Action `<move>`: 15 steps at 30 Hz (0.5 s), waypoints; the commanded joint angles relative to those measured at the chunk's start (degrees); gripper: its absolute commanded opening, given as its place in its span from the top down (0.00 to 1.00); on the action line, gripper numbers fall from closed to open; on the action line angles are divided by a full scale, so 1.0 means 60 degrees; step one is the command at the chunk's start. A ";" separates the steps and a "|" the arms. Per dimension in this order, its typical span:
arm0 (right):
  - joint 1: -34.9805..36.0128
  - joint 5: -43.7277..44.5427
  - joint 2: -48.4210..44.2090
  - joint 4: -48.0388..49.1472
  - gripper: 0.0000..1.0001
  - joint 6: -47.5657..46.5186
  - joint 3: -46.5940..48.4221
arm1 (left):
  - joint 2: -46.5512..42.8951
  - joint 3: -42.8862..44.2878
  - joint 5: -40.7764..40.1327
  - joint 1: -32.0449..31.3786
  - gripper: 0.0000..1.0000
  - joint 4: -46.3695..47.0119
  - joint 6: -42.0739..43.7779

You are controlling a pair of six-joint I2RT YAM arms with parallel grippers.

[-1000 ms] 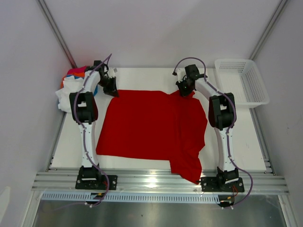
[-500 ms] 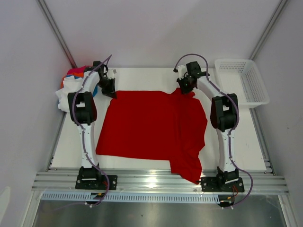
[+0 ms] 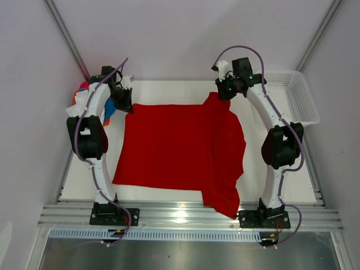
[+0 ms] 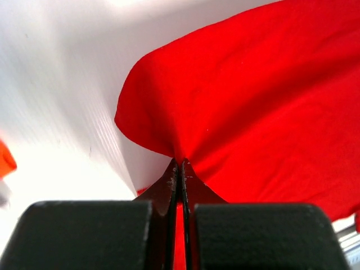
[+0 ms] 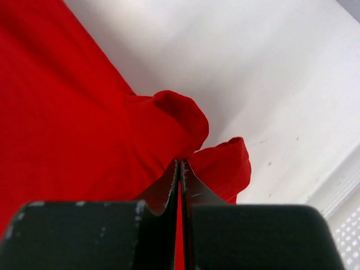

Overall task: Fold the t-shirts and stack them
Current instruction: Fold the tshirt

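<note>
plain red t-shirt (image 3: 169,146), far corners tight in both jaws

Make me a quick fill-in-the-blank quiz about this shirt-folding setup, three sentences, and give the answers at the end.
1. The left pincer and the right pincer are both shut on the ____ t-shirt.
2. The white mesh basket stands on the robot's ____ side.
3. The heap of other shirts lies on the robot's ____ side.
Missing words: red; right; left.
</note>
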 commanded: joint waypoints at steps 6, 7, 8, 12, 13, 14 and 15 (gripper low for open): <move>-0.0055 -0.0783 -0.1827 -0.1683 1.00 -0.0007 -0.0388 | -0.1932 -0.1036 -0.0060 0.0041 1.00 -0.0698 0.0829; -0.0069 -0.0812 -0.1960 -0.1829 1.00 -0.0007 -0.0520 | -0.2079 -0.1140 -0.0162 0.0041 1.00 -0.0727 0.0859; -0.0069 -0.0885 -0.2062 -0.1903 1.00 -0.0007 -0.0739 | -0.2211 -0.1301 -0.0221 0.0041 1.00 -0.0742 0.0889; -0.0069 -0.0944 -0.2502 -0.2327 1.00 -0.0007 -0.1238 | -0.2724 -0.1814 -0.0426 0.0041 1.00 -0.0932 0.1167; -0.0084 -0.0974 -0.2633 -0.2531 1.00 -0.0007 -0.1326 | -0.2885 -0.2061 -0.0455 0.0041 1.00 -0.0976 0.1225; -0.0098 -0.1003 -0.2693 -0.2635 1.00 -0.0007 -0.1414 | -0.2959 -0.2180 -0.0514 0.0041 1.00 -0.1020 0.1284; -0.0113 -0.1047 -0.2751 -0.2766 1.00 -0.0051 -0.1560 | -0.3047 -0.2254 -0.0543 0.0041 1.00 -0.1049 0.1372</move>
